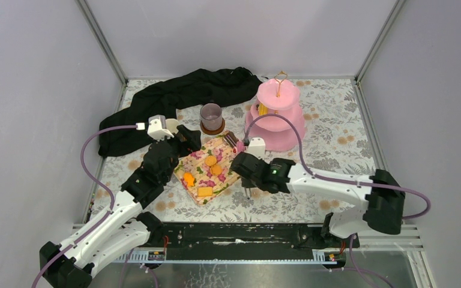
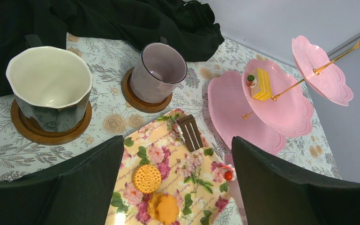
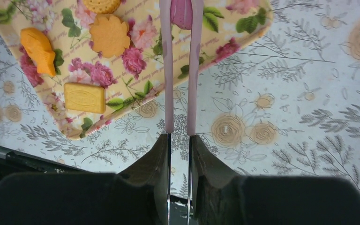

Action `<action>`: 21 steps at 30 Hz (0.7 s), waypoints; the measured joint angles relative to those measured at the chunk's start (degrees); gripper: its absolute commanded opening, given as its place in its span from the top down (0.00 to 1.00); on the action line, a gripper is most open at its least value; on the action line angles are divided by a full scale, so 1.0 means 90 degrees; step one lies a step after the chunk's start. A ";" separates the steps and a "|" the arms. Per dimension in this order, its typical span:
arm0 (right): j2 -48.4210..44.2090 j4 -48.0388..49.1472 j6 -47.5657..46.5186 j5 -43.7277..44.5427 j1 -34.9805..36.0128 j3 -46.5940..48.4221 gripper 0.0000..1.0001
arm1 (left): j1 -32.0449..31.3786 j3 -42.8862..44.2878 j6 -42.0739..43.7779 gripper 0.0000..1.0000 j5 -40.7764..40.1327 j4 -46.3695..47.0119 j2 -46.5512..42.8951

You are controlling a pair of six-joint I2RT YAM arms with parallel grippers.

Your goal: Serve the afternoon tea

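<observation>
Right fingers (image 3: pixel 158 161) clamp pink tongs (image 3: pixel 168 70); left fingers (image 2: pixel 75 187) hang apart.

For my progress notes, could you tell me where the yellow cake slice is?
The yellow cake slice sits on the middle tier of the pink stand, right of the mauve-grey mug in the left wrist view.

From high behind the arm bases, my top camera looked down toward twelve o'clock, taking in the whole worktop (image 1: pixel 336 150). My left wrist camera sat low, facing about twelve o'clock, with the pink stand (image 2: pixel 286 112) off to the right. The right wrist camera hung close, staring nearly straight down. All three shared the floral napkin (image 2: pixel 192 171).
</observation>
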 measured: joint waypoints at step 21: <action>-0.2227 -0.1962 0.0937 0.1481 -0.0959 -0.0163 0.82 | 0.0000 0.0000 0.0000 0.08 0.0000 0.0000 -0.0058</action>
